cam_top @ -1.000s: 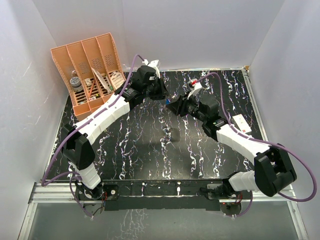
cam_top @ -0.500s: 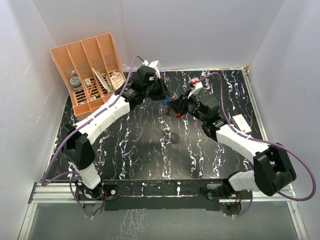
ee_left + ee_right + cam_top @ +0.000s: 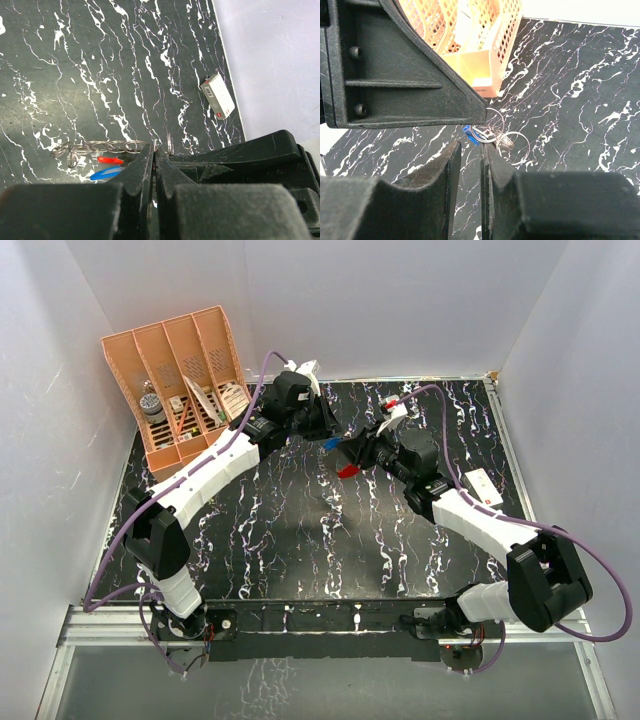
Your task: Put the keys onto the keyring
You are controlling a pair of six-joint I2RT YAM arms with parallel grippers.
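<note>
My left gripper (image 3: 328, 432) is shut, and its tips (image 3: 154, 148) pinch the end of a chain of silver rings (image 3: 100, 146). The key's blue head (image 3: 332, 442) hangs between the two grippers; it also shows under the chain (image 3: 106, 173) and just beyond my right fingertips (image 3: 469, 134). A red piece (image 3: 347, 471), which seems to be the keyring's red side, dangles below the right gripper and beside the blue head (image 3: 110, 160). My right gripper (image 3: 358, 448) faces the left one. Its jaws (image 3: 471, 145) stand a narrow gap apart, with only floor visible between them and rings (image 3: 512, 142) against the right finger.
An orange slotted organizer (image 3: 180, 380) with small items stands at the back left, and shows behind the left gripper in the right wrist view (image 3: 480, 40). A small white box (image 3: 483, 486) lies near the right edge of the black marbled table (image 3: 300, 530).
The right gripper has moved in towards the left one and its jaws have narrowed. The red piece has dropped into view below it and swung slightly left. The left gripper has stayed shut.
</note>
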